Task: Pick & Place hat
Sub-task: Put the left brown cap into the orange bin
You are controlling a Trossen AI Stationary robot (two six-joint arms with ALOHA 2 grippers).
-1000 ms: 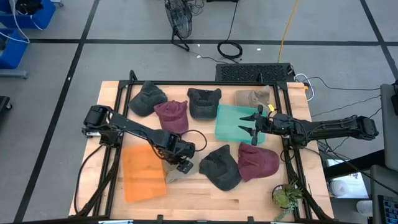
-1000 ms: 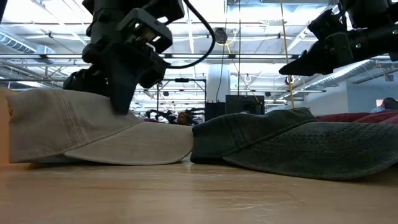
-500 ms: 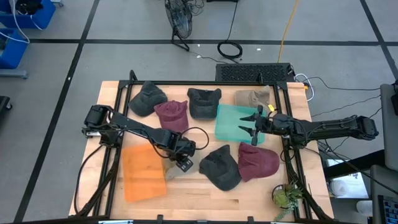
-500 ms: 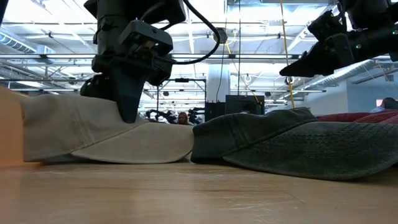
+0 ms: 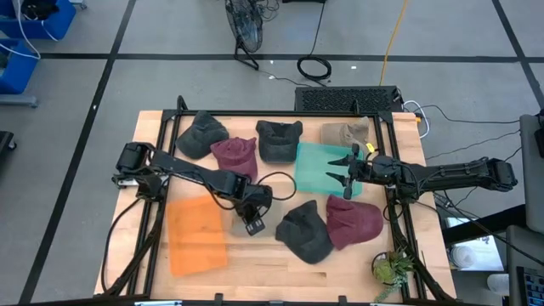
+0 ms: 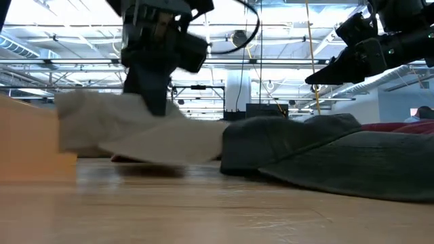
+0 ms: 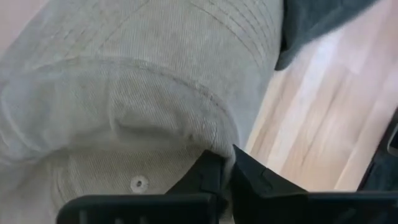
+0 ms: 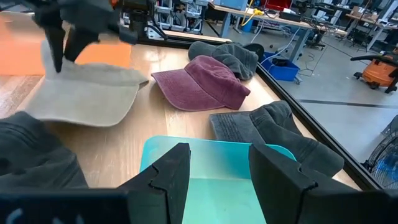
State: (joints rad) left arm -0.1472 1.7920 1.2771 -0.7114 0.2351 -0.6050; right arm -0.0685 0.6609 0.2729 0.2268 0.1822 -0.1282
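Seemingly lifted, beige hat (image 6: 129,129) pinched in downward-reaching left claw (image 7: 225,167); right claw (image 8: 214,163) spread, empty, above teal mat (image 8: 211,163).

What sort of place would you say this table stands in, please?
Probably a robotics lab or open workshop hall: a polished concrete floor with marked lines, an orange shop vacuum, and workbenches with gear under exposed ceiling trusses.

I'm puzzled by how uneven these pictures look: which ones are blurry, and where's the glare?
Low view: the beige hat and the left end effector are smeared, and bright ceiling lights glare behind. Left wrist view: the hat fills the picture, soft-focused. High view: evenly lit. Right wrist view: sharp over the teal mat.
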